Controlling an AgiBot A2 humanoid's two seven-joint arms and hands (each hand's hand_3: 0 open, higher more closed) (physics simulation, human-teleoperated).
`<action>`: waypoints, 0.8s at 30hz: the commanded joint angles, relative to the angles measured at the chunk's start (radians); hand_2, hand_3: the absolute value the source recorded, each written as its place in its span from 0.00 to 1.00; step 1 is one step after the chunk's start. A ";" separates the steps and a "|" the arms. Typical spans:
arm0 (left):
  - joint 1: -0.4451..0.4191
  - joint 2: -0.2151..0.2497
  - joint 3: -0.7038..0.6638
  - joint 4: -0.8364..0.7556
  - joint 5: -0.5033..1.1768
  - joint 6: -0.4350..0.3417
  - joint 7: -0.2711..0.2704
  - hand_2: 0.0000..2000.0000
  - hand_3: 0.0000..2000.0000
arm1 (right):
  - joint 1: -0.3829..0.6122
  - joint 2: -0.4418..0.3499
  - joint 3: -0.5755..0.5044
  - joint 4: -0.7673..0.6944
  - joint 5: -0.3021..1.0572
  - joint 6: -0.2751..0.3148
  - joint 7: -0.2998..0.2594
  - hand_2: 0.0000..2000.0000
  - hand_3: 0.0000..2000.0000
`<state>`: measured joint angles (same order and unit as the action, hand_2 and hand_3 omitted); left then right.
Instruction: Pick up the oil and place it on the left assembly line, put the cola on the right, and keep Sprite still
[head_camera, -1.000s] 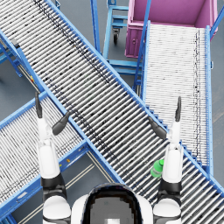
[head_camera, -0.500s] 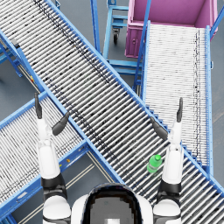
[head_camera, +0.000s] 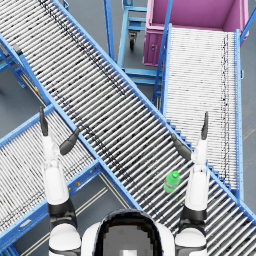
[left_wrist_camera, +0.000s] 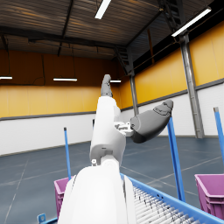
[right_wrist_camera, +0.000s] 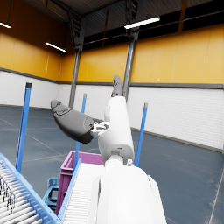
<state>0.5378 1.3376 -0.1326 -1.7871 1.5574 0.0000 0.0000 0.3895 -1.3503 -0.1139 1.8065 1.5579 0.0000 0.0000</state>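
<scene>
A green Sprite bottle (head_camera: 172, 181) stands on the diagonal middle conveyor (head_camera: 100, 100), just left of my right forearm. No oil or cola shows in any view. My left hand (head_camera: 52, 137) is raised over the edge of the left conveyor (head_camera: 20, 175), fingers apart and holding nothing. My right hand (head_camera: 196, 141) is raised above the middle conveyor's right rail, also with its fingers spread and nothing in them. The left wrist view shows the left hand (left_wrist_camera: 131, 118) against the hall, and the right wrist view shows the right hand (right_wrist_camera: 94, 120) the same way.
The right conveyor (head_camera: 200, 90) runs away from me to a purple bin (head_camera: 195, 20) at its far end. Blue rails and posts (head_camera: 109, 30) frame all the lines. No gap lies between the left and middle lines.
The Sprite bottle has drifted a little up and left along the middle conveyor. Both arms have stayed where they were.
</scene>
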 joint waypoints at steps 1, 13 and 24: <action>0.017 -0.002 -0.003 -0.002 0.000 0.000 0.000 0.00 0.00 | 0.011 0.001 0.001 0.004 0.000 0.000 0.000 0.00 0.00; 0.010 0.004 -0.008 -0.033 0.000 0.000 0.000 0.00 0.00 | 0.023 -0.005 0.001 0.008 0.000 0.000 0.000 0.00 0.00; 0.005 0.010 0.003 -0.027 0.000 0.000 0.000 0.00 0.00 | 0.033 -0.009 -0.011 -0.004 0.000 0.000 0.000 0.00 0.00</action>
<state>0.5318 1.3496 -0.1281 -1.8096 1.5573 0.0000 0.0000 0.4078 -1.3619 -0.1272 1.8021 1.5578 0.0000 0.0000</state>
